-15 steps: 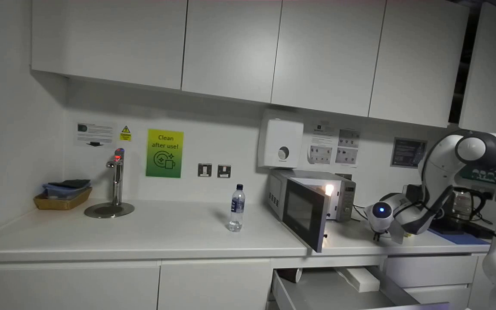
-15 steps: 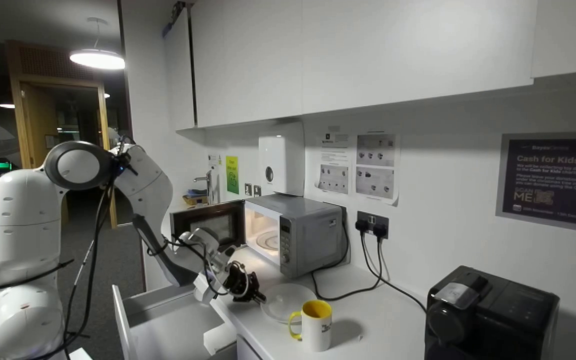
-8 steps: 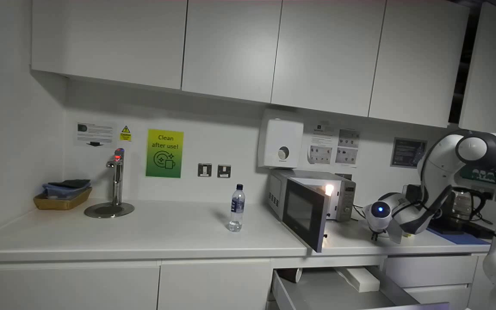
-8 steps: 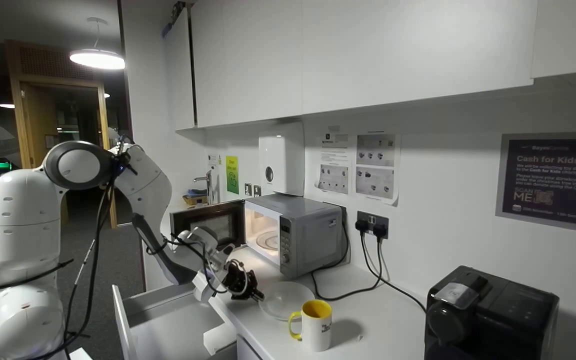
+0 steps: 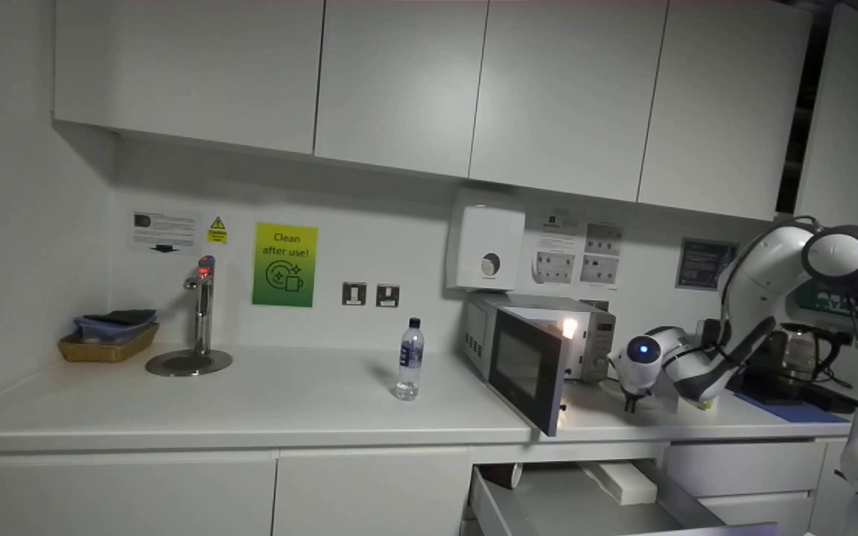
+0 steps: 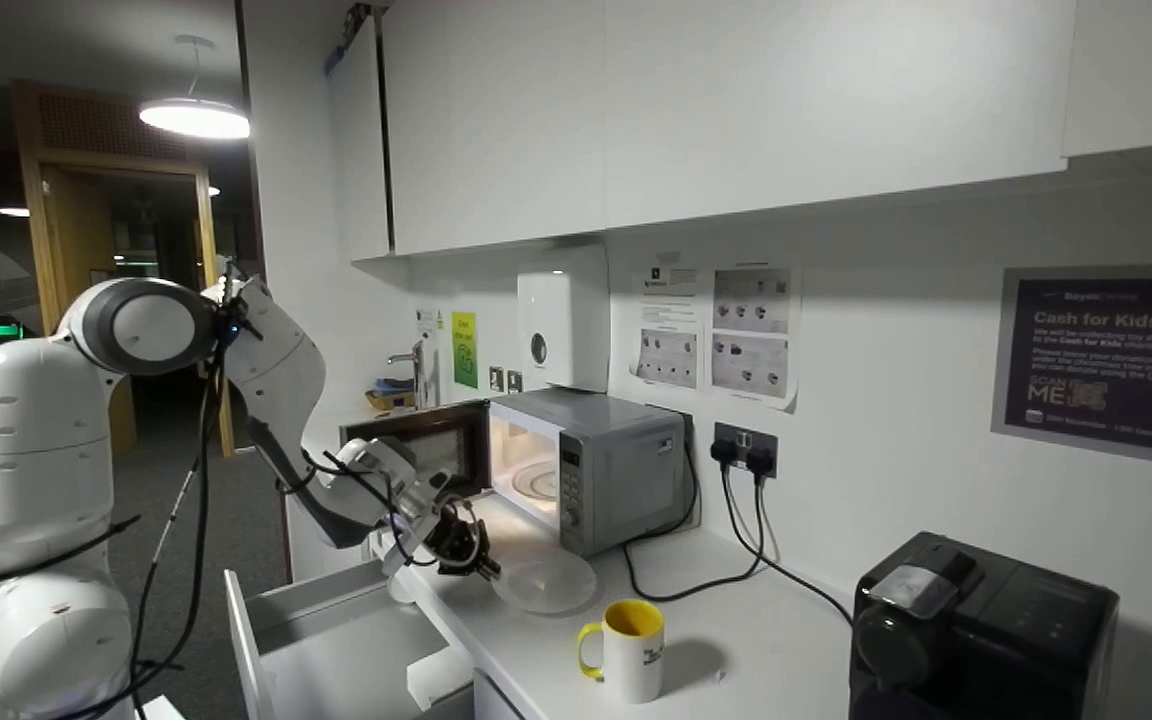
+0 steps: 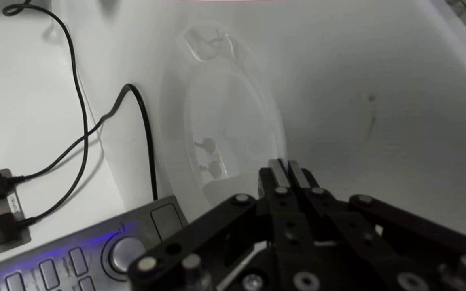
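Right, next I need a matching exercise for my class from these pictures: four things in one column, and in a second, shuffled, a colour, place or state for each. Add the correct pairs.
Things
1. Clear plate
2. Mug
3. Microwave
4. Drawer

Descriptions
A. Lit inside
B. Held at its edge by the gripper
C. Pulled out
D. White outside, yellow inside

Pairs: 1-B, 2-D, 3-A, 4-C

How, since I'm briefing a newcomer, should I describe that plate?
Find the open microwave. Near its control panel, the gripper holds a round plate by the rim. Unlike the white mug with yellow interior nearby, it's transparent.
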Robot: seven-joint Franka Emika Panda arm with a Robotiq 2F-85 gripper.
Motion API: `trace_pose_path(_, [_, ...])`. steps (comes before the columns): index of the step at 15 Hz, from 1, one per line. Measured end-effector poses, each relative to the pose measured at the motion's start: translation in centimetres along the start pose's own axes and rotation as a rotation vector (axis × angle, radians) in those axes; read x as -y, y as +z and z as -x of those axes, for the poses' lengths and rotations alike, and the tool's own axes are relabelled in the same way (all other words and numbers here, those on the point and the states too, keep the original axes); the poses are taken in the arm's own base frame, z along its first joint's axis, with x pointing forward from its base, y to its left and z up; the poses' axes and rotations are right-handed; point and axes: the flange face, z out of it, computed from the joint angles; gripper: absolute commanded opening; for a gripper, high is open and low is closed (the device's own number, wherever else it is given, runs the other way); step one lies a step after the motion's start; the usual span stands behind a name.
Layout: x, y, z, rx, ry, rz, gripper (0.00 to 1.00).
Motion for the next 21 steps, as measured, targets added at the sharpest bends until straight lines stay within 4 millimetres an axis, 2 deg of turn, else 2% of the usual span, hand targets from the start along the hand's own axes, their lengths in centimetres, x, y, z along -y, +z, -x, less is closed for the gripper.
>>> trace_pose_path(11, [-0.5, -7.5, -3.7, -0.082, -0.168, -0.054, 0.01])
trace_pose_path(21, [-0.4, -11.4, -6.1, -0.171, -0.265, -0.026, 0.01])
